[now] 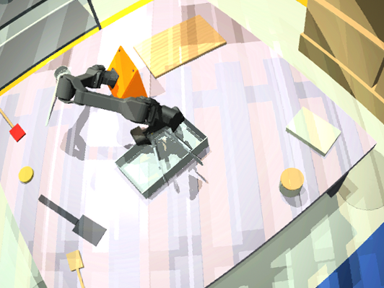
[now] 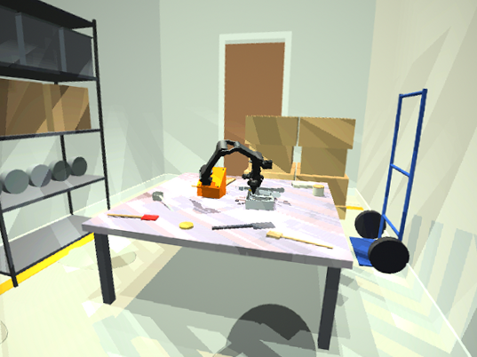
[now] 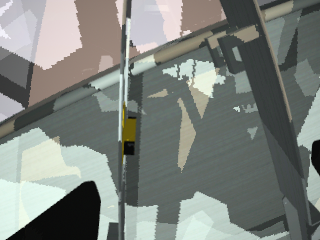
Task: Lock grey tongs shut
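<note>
The grey tongs (image 1: 187,147) (image 3: 270,100) lie open across the roasting tin (image 1: 154,188) (image 2: 260,204) (image 3: 190,46), their two arms spread in a V and their far ends reaching past the tin's front wall. Their hinge is hidden under the arm in the top view. My gripper (image 1: 161,135) (image 2: 253,189) (image 3: 208,172) is open and empty, pointing down over the tin. In the wrist view both tong arms show between the black fingers; height above them is hard to tell. A small yellow and black mark sits by the left tong arm. The wooden board (image 1: 180,46) lies at the back of the table.
An orange block (image 1: 121,74) stands near the arm's base, between it and the board. A pale slab (image 1: 313,131) and a round pot (image 1: 291,180) are to the right. A dark spatula (image 1: 89,229), a yellow disc (image 1: 26,174), a brush (image 1: 74,260) and a red-headed tool (image 1: 17,132) lie left.
</note>
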